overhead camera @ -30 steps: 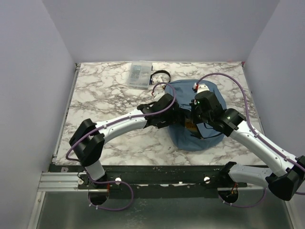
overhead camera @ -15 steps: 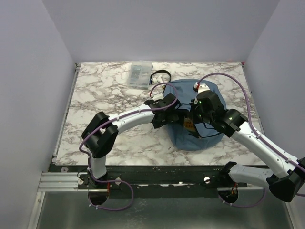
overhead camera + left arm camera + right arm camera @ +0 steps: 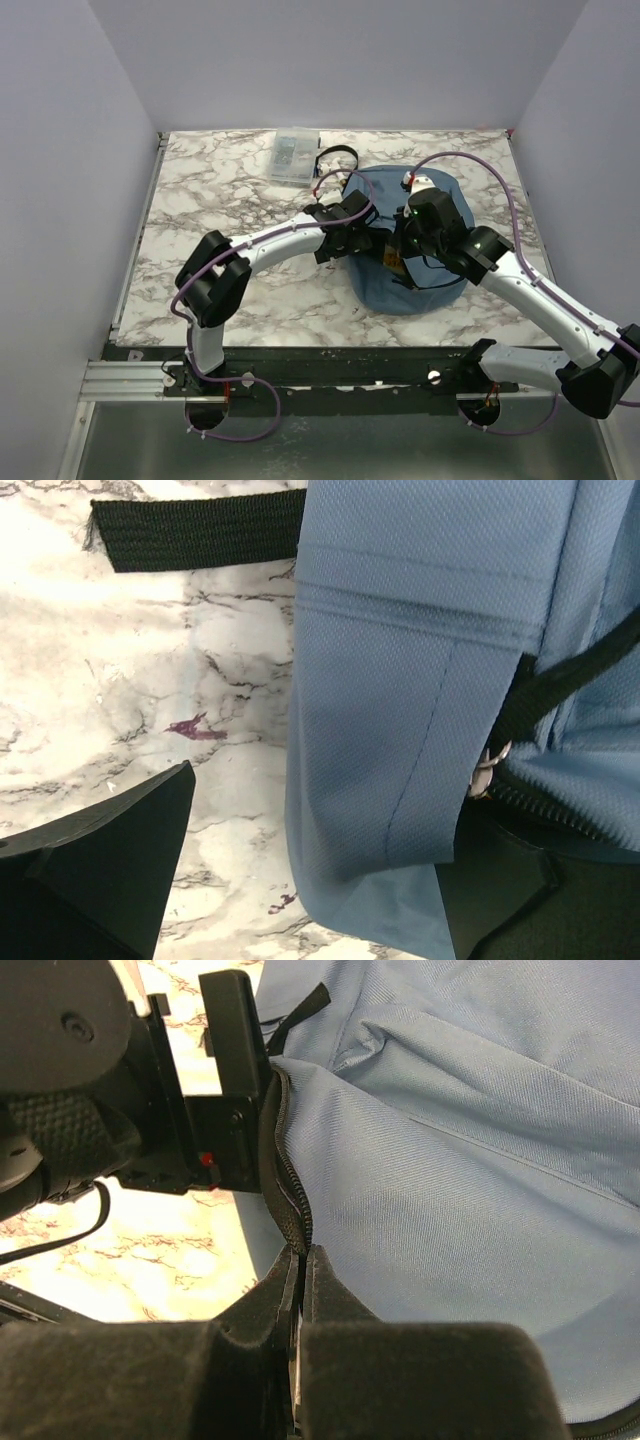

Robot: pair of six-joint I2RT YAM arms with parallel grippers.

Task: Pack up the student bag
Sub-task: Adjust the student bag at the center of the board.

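On the marble table (image 3: 215, 195), toward the far left, we see a small clear box (image 3: 292, 157) lying flat. Just right of it a black strap (image 3: 338, 153) curls away from the bag's far end.

The left arm reaches in from the near left, bends at the elbow and runs right to the bag's left edge. Its claw (image 3: 330, 790) stands wide apart. In its wrist view one finger (image 3: 110, 875) hangs over bare marble, near a small purple mark (image 3: 195, 727). The other is largely hidden behind a hanging fold of blue cloth, next to the black zip (image 3: 283, 1170). The fold sits between the two fingers, and we cannot tell whether either one touches it.

The bag (image 3: 425, 292) lies flat on the table, right of the middle, and it is the largest thing there. Its rounded blue body spreads from the strap end down toward the near edge, with both claws meeting over its left half.

The right arm comes in from the near right corner, a purple cable (image 3: 500, 185) looping above it. Its claw (image 3: 301, 1260) is pressed together at the tips — clamped on the bag's zip edge, where the black teeth run straight down into the pinch. The left claw's dark body sits just beyond it across the zip line, close — we cannot tell whether the two touch.
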